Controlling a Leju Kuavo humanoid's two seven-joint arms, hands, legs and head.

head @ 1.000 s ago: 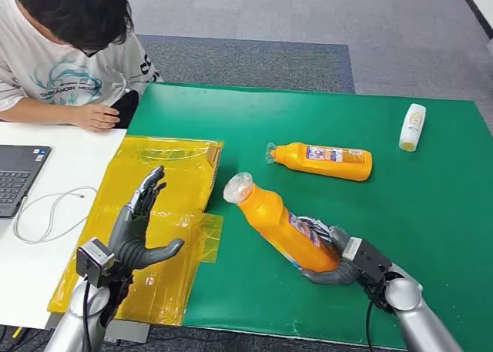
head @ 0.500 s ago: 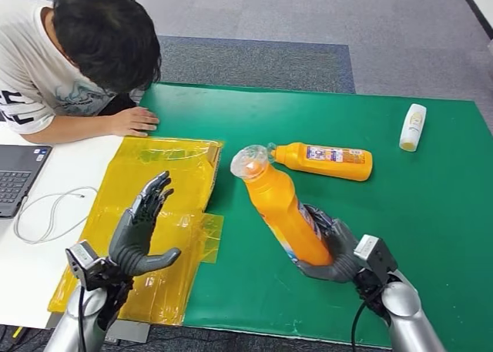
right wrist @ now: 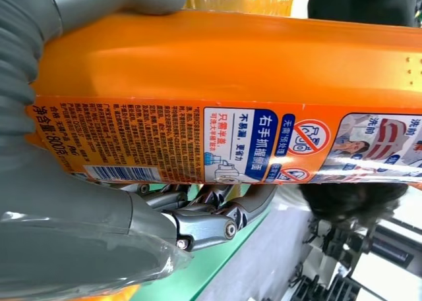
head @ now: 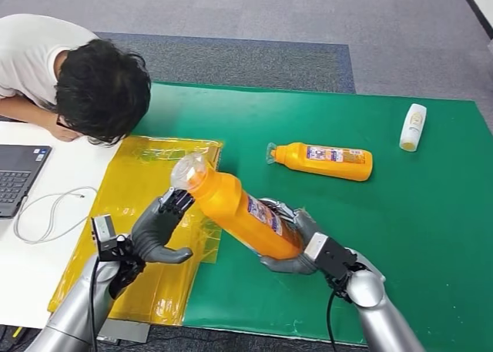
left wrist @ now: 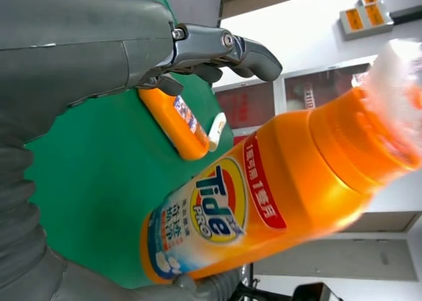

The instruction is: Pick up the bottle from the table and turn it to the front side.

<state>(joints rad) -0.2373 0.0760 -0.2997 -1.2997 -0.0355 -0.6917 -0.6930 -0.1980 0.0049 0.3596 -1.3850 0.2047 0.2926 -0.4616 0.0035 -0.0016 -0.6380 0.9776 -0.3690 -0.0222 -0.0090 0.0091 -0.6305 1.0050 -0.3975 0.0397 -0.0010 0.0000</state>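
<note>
We see a green table (head: 407, 236) bearing a second orange bottle (head: 323, 160) lying on its side and, well apart near the far right corner, a small white bottle (head: 412, 126). Yellow plastic bags (head: 151, 186) overlap the green table's left edge. On the adjoining white table (head: 58, 175) we note a laptop (head: 18, 176) and a white cable (head: 49, 212), with a person (head: 75, 78) bending low over it.

Bright even indoor light; soft shadows; bottle cap (left wrist: 398, 83) motion-blurred in left wrist view.
</note>
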